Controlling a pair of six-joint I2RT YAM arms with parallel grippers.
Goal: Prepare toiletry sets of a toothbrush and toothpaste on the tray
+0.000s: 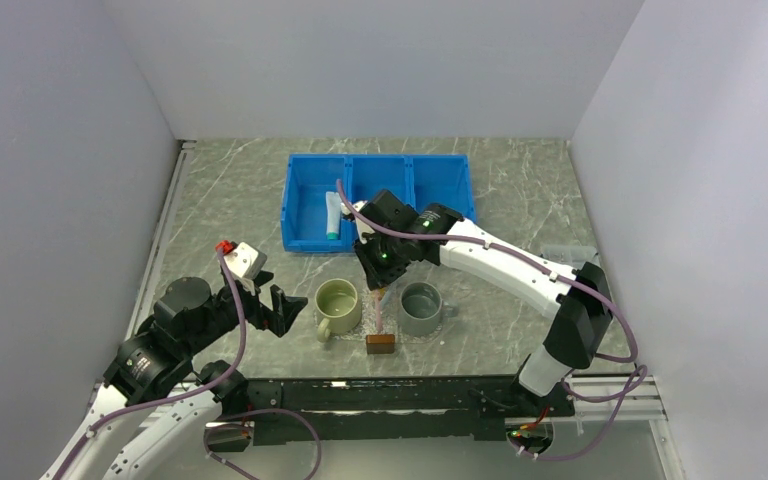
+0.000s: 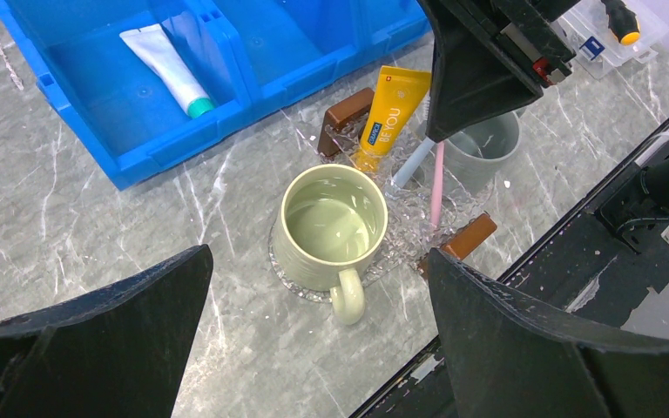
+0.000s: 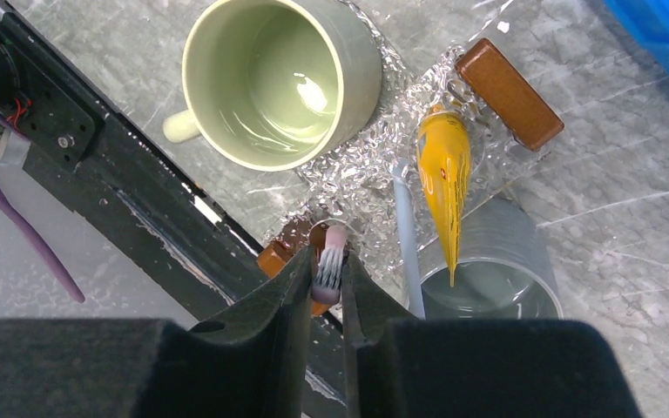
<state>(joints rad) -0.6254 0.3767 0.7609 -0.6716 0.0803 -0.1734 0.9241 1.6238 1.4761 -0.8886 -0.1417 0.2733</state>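
Observation:
My right gripper (image 3: 327, 263) is shut on the bristle head of the pinkish toothbrush (image 2: 436, 187), which hangs steeply over the glittery clear tray (image 2: 289, 280); I cannot tell if its lower end touches. On the tray stand the pale blue-white toothbrush (image 2: 411, 164) and the yellow-orange toothpaste tube (image 2: 388, 113), side by side. The white toothpaste tube with a teal cap (image 2: 167, 68) lies in the left compartment of the blue bin (image 1: 375, 168). My left gripper (image 2: 318, 348) is open and empty, near the green mug's handle.
A green mug (image 2: 333, 222) and a grey mug (image 2: 488, 139) stand on the tray. Two brown blocks (image 2: 348, 109) (image 2: 469, 237) sit at its far and near edges. A small clear box (image 2: 610, 35) is at the right. The table's front rail (image 1: 410, 390) is close.

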